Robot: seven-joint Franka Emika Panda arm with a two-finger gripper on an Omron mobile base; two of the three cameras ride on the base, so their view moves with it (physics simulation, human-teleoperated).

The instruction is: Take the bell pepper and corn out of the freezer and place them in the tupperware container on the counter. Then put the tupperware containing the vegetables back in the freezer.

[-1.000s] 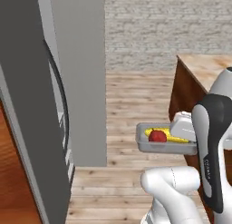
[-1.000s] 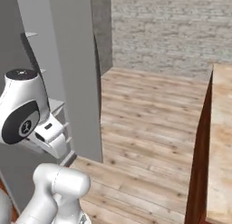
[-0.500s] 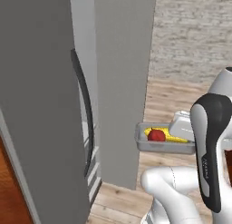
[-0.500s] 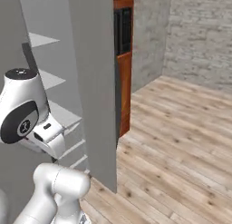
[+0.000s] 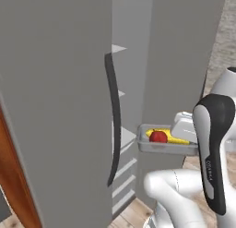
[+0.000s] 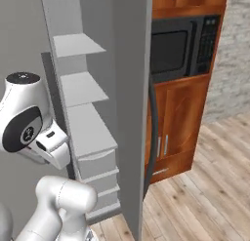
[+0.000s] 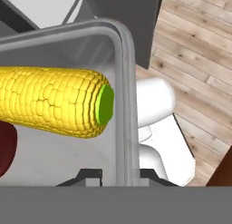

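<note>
My gripper (image 7: 121, 175) is shut on the raised rim of the tupperware container (image 7: 127, 105), a shallow grey tray held level beside the arm. Inside it lie the yellow corn (image 7: 54, 100) and the red bell pepper (image 7: 5, 146). From the left base, the tupperware container (image 5: 163, 148) with the bell pepper (image 5: 158, 136) and corn (image 5: 179, 140) hangs just in front of the freezer (image 5: 55, 98), whose door with its dark handle (image 5: 113, 121) stands open. Pale shelves (image 6: 80, 89) show inside the freezer. The counter is out of view.
A black microwave (image 6: 180, 45) sits in a brown wooden cabinet (image 6: 176, 123) to the right of the freezer's door edge (image 6: 132, 89). Wooden floor (image 6: 205, 196) lies open at the right, below the cabinet.
The whole picture has swung: the base has turned, so the freezer now stands close ahead. The tray with corn and pepper stays in the gripper, in the same place beside the arm.
</note>
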